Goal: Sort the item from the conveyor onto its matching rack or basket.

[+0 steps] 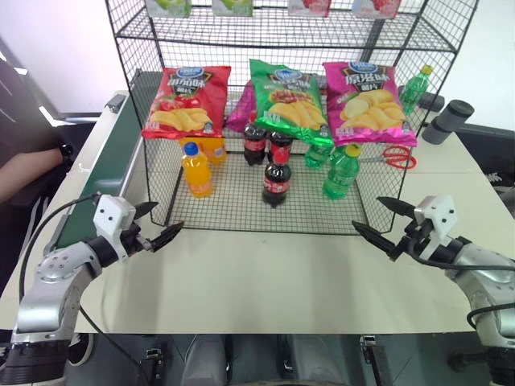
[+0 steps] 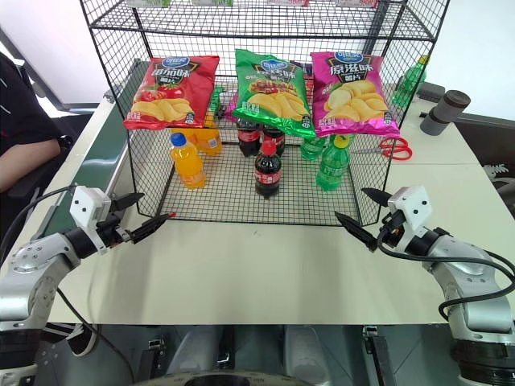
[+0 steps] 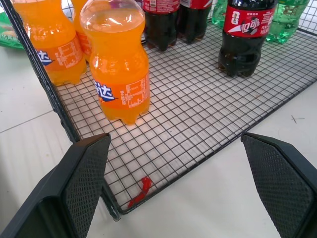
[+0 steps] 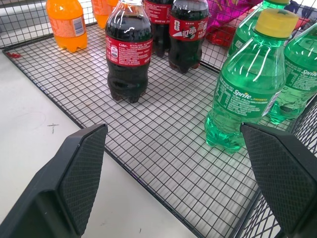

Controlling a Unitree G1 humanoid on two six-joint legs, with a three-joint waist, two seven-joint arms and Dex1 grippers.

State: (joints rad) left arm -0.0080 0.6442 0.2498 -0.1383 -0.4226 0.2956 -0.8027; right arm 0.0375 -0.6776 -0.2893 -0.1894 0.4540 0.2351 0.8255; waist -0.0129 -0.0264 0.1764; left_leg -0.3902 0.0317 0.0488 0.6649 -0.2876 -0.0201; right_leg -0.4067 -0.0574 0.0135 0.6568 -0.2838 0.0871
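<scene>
Where the front cola bottle stands: on the bottom mesh of the rack, upright, red cap on top.
Cola bottle (image 1: pixel 277 184): alone at the front middle, apart from both grippers.
More cola bottles (image 1: pixel 267 143): two, just behind it, close together.
Orange bottles (image 1: pixel 197 170): off to the left on the same mesh, blue cap on the front one.
Green bottles (image 1: pixel 341 170): off to the right on the same mesh, yellow cap on the front one.
Chip bags (image 1: pixel 287 98): red, green and pink, leaning on the tier above the bottles.
Rack (image 1: pixel 241 216): black wire, tall, standing on the white table (image 1: pixel 265 273).
Conveyor (image 1: pixel 109 157): dark green belt along the left side of the table.
Left gripper (image 1: pixel 157 223): fingers wide apart, holding nothing, just in front of the rack's left corner.
Right gripper (image 1: pixel 388 223): fingers wide apart, holding nothing, near the rack's right corner.
Scissors (image 1: pixel 396 157): red handles, flat on the table right of the rack.
</scene>
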